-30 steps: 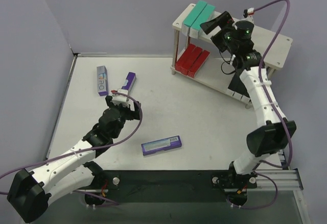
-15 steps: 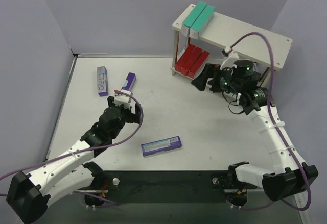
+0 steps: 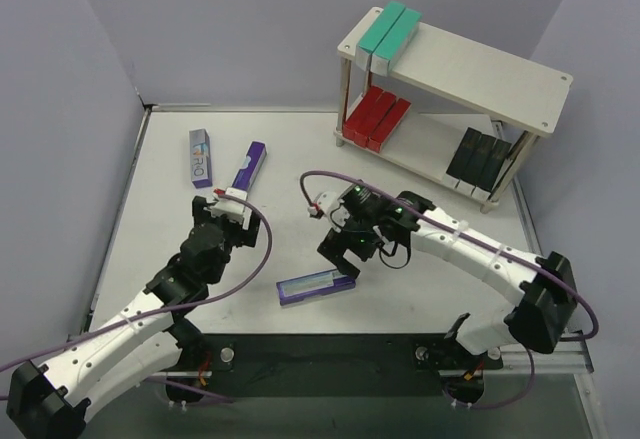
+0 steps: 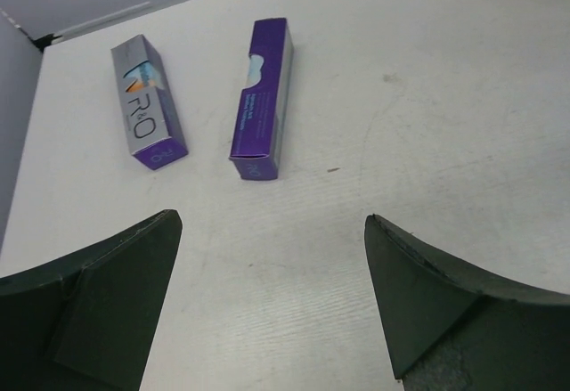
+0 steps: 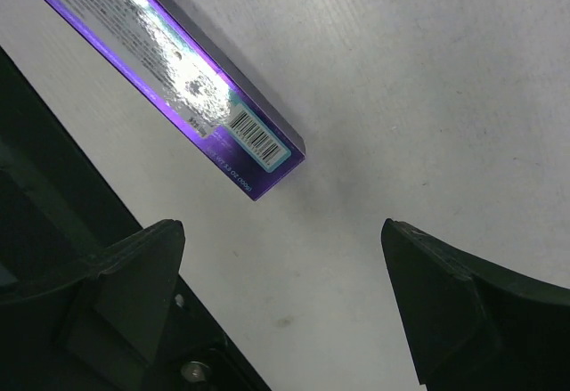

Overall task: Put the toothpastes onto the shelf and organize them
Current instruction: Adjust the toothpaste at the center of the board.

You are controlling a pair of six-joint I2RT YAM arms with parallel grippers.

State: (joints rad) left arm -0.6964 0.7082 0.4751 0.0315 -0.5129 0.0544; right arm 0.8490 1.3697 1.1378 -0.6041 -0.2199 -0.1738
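Overhead view with both wrist views. The shelf [image 3: 480,69] stands at the far right of the surface [image 3: 300,159]; the toothpastes on it are grouped by colour, which I take to be the sorting rule. Two teal cartons [image 3: 390,29] lie side by side at the left end of the top board; three red cartons [image 3: 378,117], as far as I can count them, are packed together at the left of the lower board; three black cartons [image 3: 480,157] are packed together at its right. That makes eight shelved; three lie loose on the surface, all in purple boxes.

My right claw [image 5: 285,311] hangs low over the surface, jaws wide and empty; the barcode end of the shiny purple carton [image 5: 169,79] lies just beside the fingers, not between them; I judge this a line-up for a pick across the carton's narrow width.

My left claw [image 4: 272,302] is likewise wide and empty; it faces the silver-faced carton [image 4: 147,101] and the plain purple carton [image 4: 261,97], which lie near each other, at an angle to one another, apart, ahead of the fingers; neither is touched. The bare stretch of the top board looks the likely home for the purple group.
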